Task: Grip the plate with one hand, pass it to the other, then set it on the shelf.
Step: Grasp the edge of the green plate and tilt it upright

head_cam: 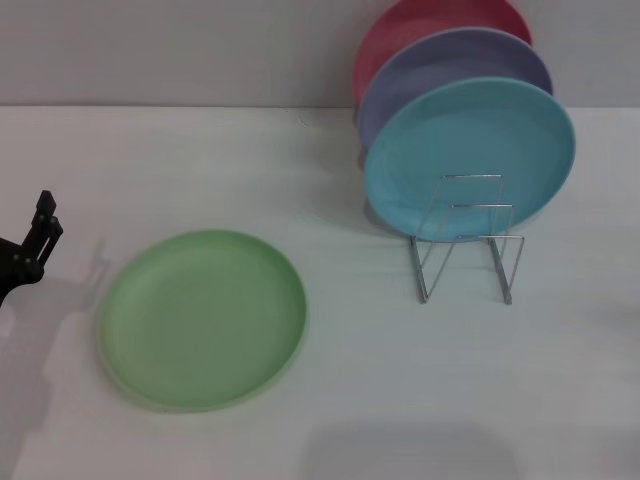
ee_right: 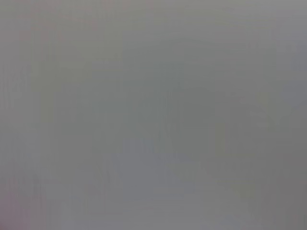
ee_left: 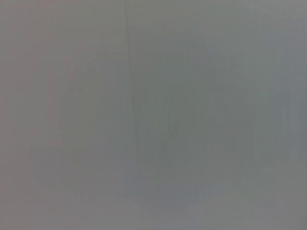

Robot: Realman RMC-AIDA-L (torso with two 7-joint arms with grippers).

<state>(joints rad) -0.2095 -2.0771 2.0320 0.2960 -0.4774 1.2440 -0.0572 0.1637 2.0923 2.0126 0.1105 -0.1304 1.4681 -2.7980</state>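
The light green plate (head_cam: 203, 318) lies flat on the white table, left of centre in the head view. My left gripper (head_cam: 38, 232) shows as black parts at the far left edge, a short way left of the plate and apart from it. The silver wire shelf (head_cam: 466, 240) stands to the right of the plate, its front loops bare. My right gripper is out of view. Both wrist views show only plain grey.
A turquoise-blue plate (head_cam: 470, 157), a lavender plate (head_cam: 440, 70) and a pink plate (head_cam: 420, 25) stand on edge in the back of the shelf. The white table (head_cam: 400, 400) ends at a grey wall behind.
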